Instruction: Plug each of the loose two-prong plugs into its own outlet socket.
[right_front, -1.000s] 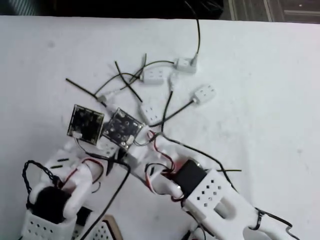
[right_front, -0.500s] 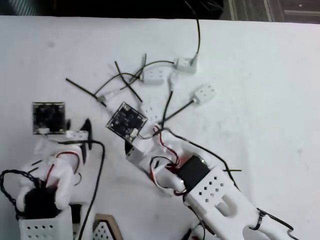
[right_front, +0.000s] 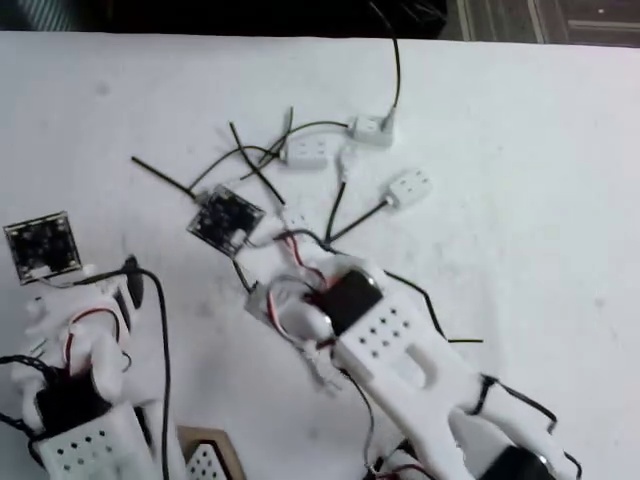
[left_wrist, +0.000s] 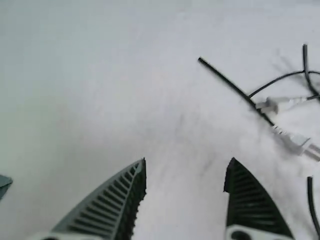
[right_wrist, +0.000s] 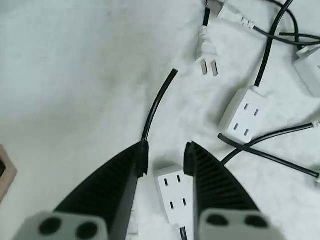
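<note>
Left gripper (left_wrist: 185, 167) gapes wide and empty over bare table (right_front: 540, 130); it has swung away toward the left edge. Right gripper (right_wrist: 165, 150), fingers narrowly apart and holding nothing, has pushed forward over an outlet socket (right_wrist: 173, 192) mid-table. Loose plug (right_wrist: 207, 54) lies just beyond it toward the far edge, unplugged. This one likely makes the next pick; nothing is grabbed yet.

White table (right_front: 560, 150) (faintly mottled), dark strip (right_front: 250, 15) of room beyond its far edge.
</note>
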